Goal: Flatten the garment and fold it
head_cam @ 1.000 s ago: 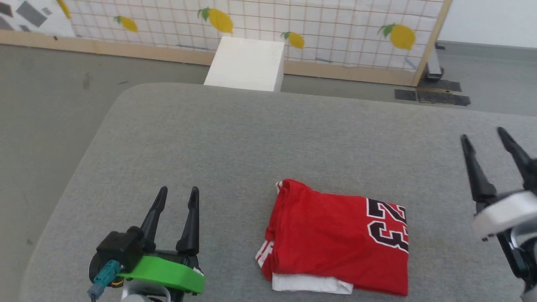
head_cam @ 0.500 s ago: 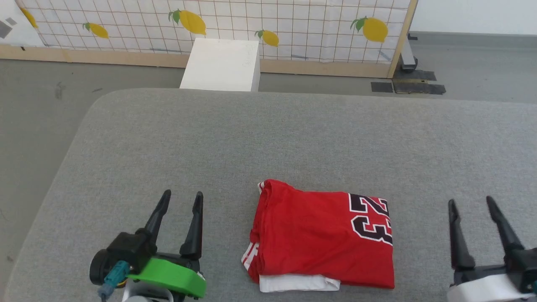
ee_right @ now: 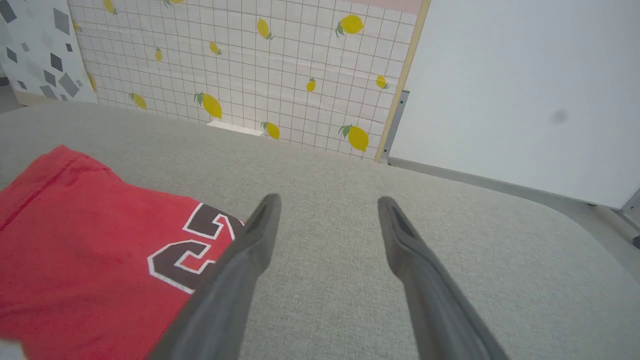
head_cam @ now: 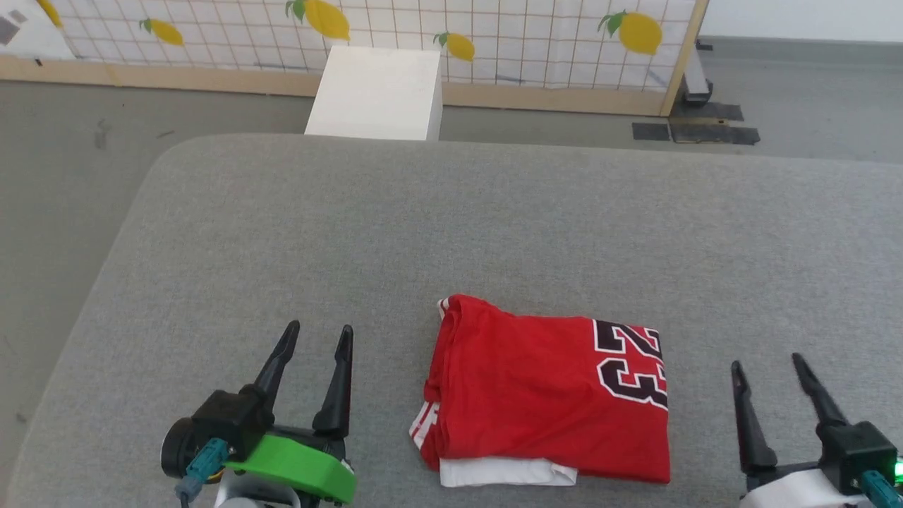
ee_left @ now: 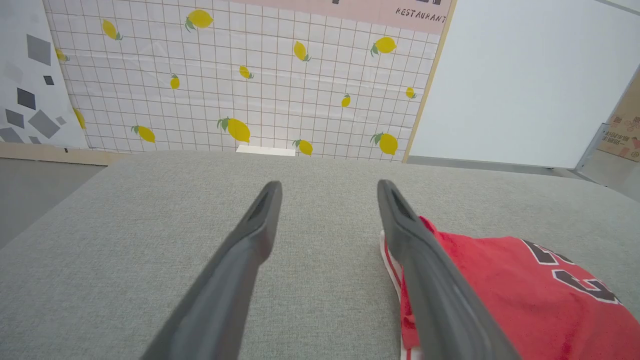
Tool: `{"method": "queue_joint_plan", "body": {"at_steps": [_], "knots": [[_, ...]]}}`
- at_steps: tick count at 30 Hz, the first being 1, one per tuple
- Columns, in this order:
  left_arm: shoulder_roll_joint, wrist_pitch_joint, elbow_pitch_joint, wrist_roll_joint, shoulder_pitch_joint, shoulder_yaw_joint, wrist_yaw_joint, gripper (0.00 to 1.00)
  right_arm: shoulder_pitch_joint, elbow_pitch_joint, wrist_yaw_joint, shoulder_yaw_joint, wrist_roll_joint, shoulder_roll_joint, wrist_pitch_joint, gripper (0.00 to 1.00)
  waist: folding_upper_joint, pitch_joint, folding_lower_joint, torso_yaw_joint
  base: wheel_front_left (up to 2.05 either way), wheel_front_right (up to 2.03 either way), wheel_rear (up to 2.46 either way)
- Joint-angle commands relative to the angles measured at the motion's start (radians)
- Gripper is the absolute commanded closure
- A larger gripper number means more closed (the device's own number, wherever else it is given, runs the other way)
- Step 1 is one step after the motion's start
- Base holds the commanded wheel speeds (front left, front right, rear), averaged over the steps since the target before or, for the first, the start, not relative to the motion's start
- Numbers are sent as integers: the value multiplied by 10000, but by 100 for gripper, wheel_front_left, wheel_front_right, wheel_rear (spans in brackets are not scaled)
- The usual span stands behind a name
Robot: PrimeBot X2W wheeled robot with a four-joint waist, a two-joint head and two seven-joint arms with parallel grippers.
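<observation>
Neatly folded, the garment (head_cam: 543,395) lies as a red block on the grey desk (head_cam: 423,233), its "23" facing up, a white layer peeking out underneath. It sits between the left gripper (head_cam: 319,328) and right gripper (head_cam: 767,362), touching neither; both hold their fingers wide, empty.

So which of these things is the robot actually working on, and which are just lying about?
Part of the job:
- shirt, folded, on the table
- left gripper and right gripper, open, either side of it

Lying about:
- white box
- lemon screen
- dark floor patches
</observation>
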Motion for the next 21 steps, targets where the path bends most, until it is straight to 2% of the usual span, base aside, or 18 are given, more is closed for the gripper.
{"method": "queue_joint_plan", "body": {"at_steps": [1, 5, 8, 12, 18, 21], "knots": [[25, -38, -29, -39, -123, -64, -38, 0, -137, 110, -15, 219, 512, -50, 330, 0, 33, 150, 0, 118, 0, 0, 0], [54, -38, -58, -54, -220, -146, -38, 0, -456, 107, -15, 1019, 2907, -476, 1899, 0, 33, 443, 0, 244, 0, 0, 0], [68, -38, -21, -110, -272, -152, -38, 0, -806, -3, -15, 1393, 4951, -1057, 3574, 0, 33, 711, 0, 323, 0, 0, 0], [81, -38, 20, -171, -469, -259, -38, 0, -1254, 164, -15, 1426, 6865, -1556, 5737, 0, 33, 1029, 0, 497, 0, 0, 0], [62, -38, 46, -184, -768, -368, -38, 0, -1933, 771, -15, 1112, 8451, -1302, 8555, 0, 33, 1391, 0, 785, 0, 0, 0], [41, -38, 52, -186, -867, -402, -38, 0, -2275, 1078, -15, 943, 8434, -1123, 9053, 0, 33, 1530, 0, 918, 0, 0, 0]]}}
